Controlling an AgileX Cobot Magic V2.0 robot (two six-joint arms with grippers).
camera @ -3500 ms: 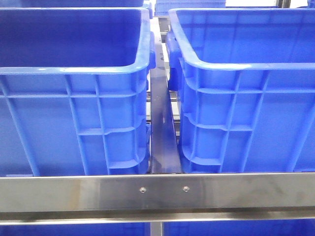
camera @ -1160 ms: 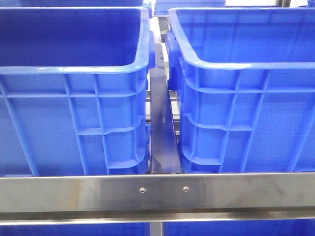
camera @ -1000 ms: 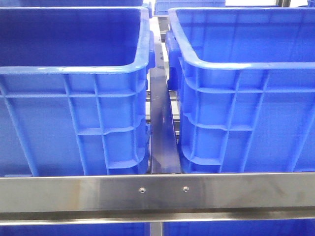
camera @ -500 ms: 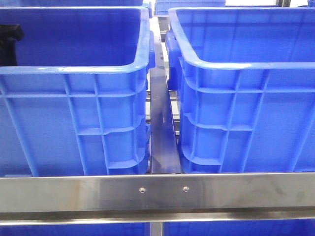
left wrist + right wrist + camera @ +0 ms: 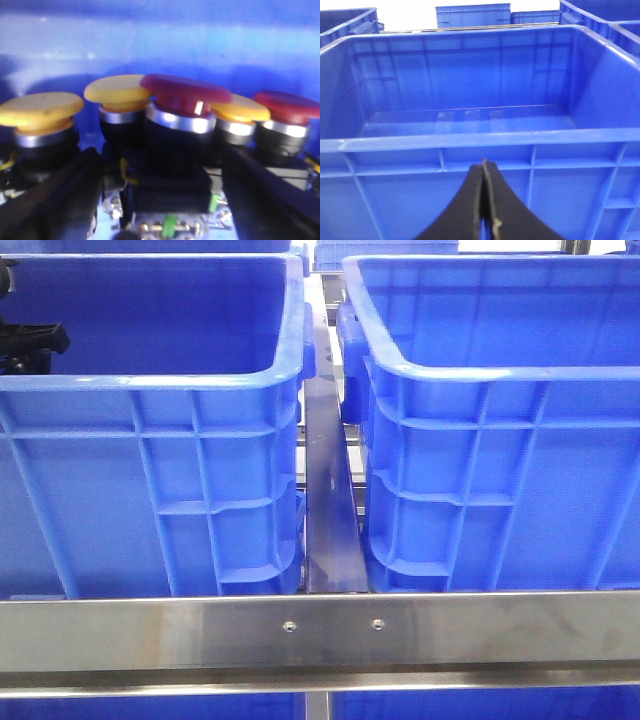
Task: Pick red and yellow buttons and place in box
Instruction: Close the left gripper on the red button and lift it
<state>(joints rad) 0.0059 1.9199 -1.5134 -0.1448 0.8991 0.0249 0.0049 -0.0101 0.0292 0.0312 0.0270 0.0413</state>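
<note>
In the left wrist view a row of mushroom buttons stands on a blue floor. The nearest is a red button (image 5: 186, 95) on a black body. Yellow buttons (image 5: 41, 110) (image 5: 117, 92) (image 5: 240, 109) and another red one (image 5: 289, 105) flank it. My left gripper (image 5: 160, 162) is open, one finger (image 5: 60, 195) on each side of the red button's body with gaps showing. In the front view a black part of the left arm (image 5: 28, 340) shows inside the left crate (image 5: 150, 380). My right gripper (image 5: 483, 165) is shut and empty before the blue box (image 5: 470, 140).
Two large blue crates stand side by side, the right one (image 5: 500, 370) with a bare floor in the right wrist view. A steel bar (image 5: 320, 630) crosses in front and a metal strip (image 5: 328, 490) runs between them. More blue crates (image 5: 472, 15) stand behind.
A black part of the left arm has come into the front view at the far left, inside the left crate, and has shifted a little right and down. The crates have not moved.
</note>
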